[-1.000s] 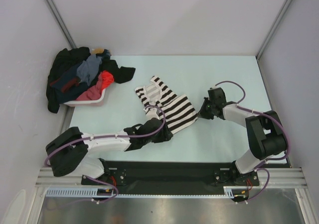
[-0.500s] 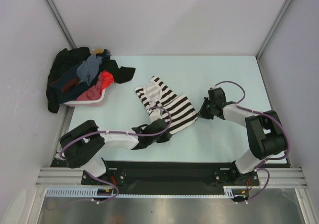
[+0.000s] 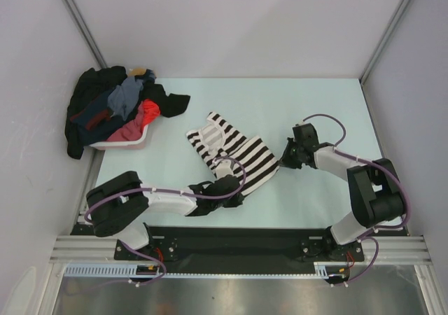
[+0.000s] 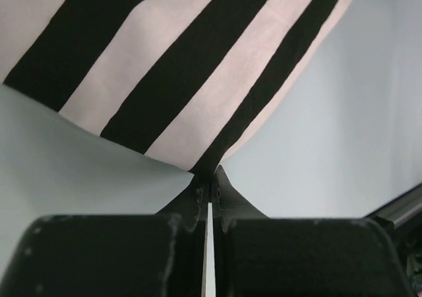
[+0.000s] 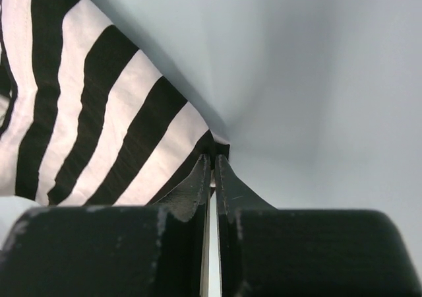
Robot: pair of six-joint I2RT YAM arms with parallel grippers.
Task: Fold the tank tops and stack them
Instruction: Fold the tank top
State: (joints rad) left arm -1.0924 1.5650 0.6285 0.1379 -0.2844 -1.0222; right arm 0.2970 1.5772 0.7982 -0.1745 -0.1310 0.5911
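Observation:
A black-and-white striped tank top (image 3: 234,150) lies spread on the pale table, straps toward the far left. My left gripper (image 3: 238,189) is at its near hem corner. In the left wrist view the left gripper (image 4: 210,178) is shut on a corner of the striped cloth (image 4: 178,66), which lifts away from the tips. My right gripper (image 3: 282,162) is at the top's right hem corner. The right wrist view shows the right gripper (image 5: 212,158) shut on that corner of the striped cloth (image 5: 99,112).
A pale pink basket (image 3: 129,144) stands at the far left, heaped with dark, blue-grey and red clothes (image 3: 115,108) that spill over its rim. Grey walls close in the table on the left, back and right. A black rail (image 3: 238,241) runs along the near edge.
My left gripper has come down at the near hem and shut on the striped top's corner. The top's strap end has shifted a little. The right gripper keeps its hold.

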